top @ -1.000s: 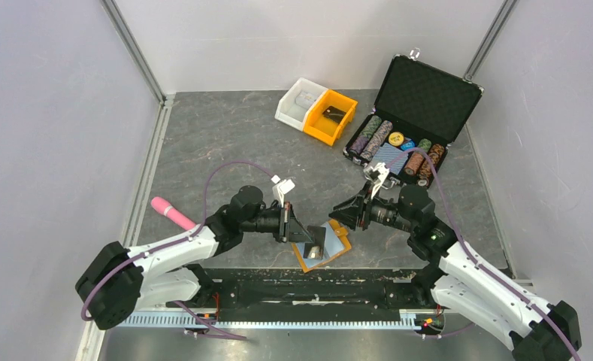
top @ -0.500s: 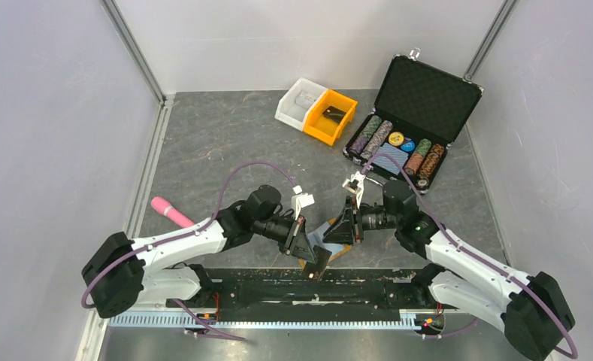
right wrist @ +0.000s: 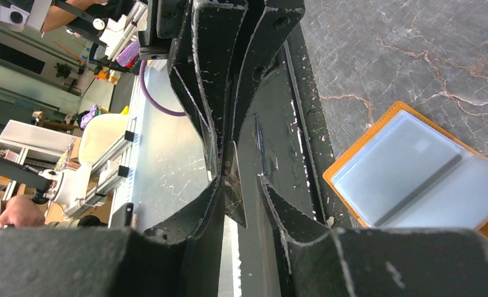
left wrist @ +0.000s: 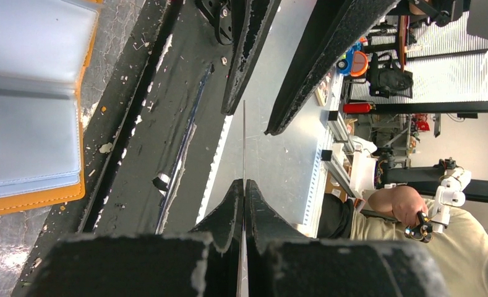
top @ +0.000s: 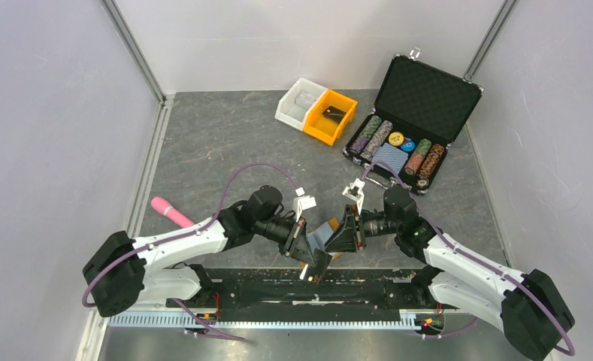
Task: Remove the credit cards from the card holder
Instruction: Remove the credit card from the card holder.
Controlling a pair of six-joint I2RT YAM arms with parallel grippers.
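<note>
The card holder lies open on the table near the front edge, orange-tan with light blue panels. It also shows in the left wrist view and the right wrist view. My left gripper is shut on a thin dark card, seen edge-on in the left wrist view. It holds the card above the front rail beside the holder. My right gripper faces it, open, with the card's free end between its fingers, close against one of them.
A black rail runs along the near table edge under the grippers. A pink object lies at the left. A white bin, an orange bin and an open black chip case stand at the back.
My left gripper has carried the card off the holder toward the front rail. My right gripper has moved toward the front over the holder until its open fingers straddle the card.
</note>
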